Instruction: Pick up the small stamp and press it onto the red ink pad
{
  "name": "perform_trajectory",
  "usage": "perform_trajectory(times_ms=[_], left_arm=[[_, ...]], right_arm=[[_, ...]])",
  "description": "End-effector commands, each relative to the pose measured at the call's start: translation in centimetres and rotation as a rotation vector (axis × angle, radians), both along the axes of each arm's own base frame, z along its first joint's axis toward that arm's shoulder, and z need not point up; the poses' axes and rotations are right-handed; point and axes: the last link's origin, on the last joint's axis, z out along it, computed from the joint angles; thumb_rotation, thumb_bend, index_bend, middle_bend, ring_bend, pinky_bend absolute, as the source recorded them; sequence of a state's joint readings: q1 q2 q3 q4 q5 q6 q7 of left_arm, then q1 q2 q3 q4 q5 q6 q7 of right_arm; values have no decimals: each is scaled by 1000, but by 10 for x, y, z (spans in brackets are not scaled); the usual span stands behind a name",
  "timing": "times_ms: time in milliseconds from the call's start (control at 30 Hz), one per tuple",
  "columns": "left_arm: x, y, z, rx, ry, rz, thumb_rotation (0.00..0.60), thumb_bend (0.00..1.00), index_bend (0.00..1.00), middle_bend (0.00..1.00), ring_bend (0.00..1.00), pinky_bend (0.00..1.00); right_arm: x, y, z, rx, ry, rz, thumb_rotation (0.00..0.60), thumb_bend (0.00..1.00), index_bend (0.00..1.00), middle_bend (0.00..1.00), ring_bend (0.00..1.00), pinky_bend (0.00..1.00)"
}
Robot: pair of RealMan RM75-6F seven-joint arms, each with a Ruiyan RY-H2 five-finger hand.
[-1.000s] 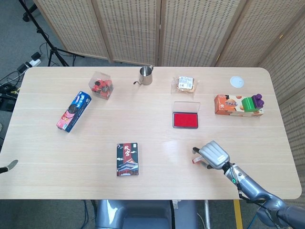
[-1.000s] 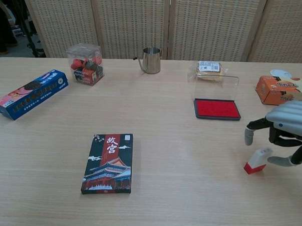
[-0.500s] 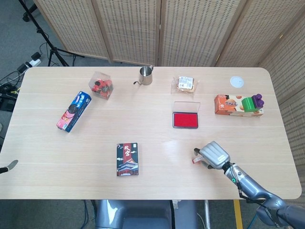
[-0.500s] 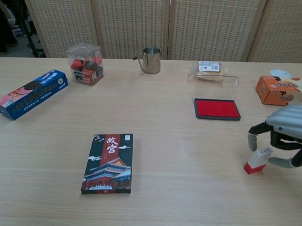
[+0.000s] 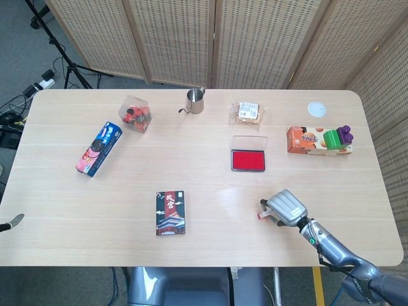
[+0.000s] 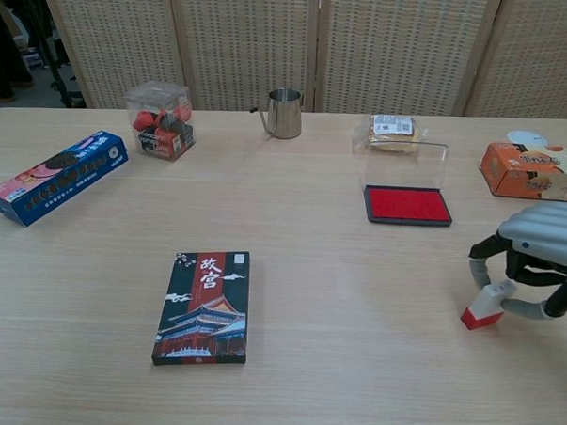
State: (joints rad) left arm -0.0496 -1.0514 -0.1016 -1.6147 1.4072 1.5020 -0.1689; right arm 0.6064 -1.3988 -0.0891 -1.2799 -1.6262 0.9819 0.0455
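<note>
Near the table's front edge: my right hand [image 6: 535,266] now pinches the small stamp [image 6: 484,307].
Fingers have closed in since earlier; lift toward the red ink pad [image 6: 407,205] is next, I judge.

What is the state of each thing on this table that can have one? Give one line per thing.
Ink pad: clear lid open, red surface bare.
Small stamp: tilted, red base on the table, fingers around it.
Right hand: fingers closing on the stamp, not lifted.
Left hand: only a tip shows; cannot tell.
Steel cup: upright.
Card box: lying flat, closed.
Blue biscuit box: lying flat, closed.
</note>
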Motion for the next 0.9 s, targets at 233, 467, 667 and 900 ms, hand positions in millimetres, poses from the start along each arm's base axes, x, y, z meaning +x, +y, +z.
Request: perform_trajectory(times_ms=[233, 467, 667, 900], left_arm=[[0, 0, 0, 2, -2, 1, 600, 3, 0, 0, 0, 0], [0, 0, 0, 1, -2, 1, 600, 5, 0, 0, 0, 0], [0, 1, -2, -9, 5, 1, 600, 5, 0, 0, 0, 0], [-1, 3, -6, -21, 10, 11, 600, 7, 0, 0, 0, 0]], right_arm=[[3, -1, 2, -2, -23, -5, 600, 466, 526, 939, 1000, 1000], [12, -11, 24, -48, -68, -28, 600, 503, 540, 939, 1000, 1000], [10, -38, 49, -146, -108, -131, 600, 505, 549, 943, 1000, 1000], [-1, -65, 53, -228, -148, -334, 600, 549, 559, 943, 1000, 1000]])
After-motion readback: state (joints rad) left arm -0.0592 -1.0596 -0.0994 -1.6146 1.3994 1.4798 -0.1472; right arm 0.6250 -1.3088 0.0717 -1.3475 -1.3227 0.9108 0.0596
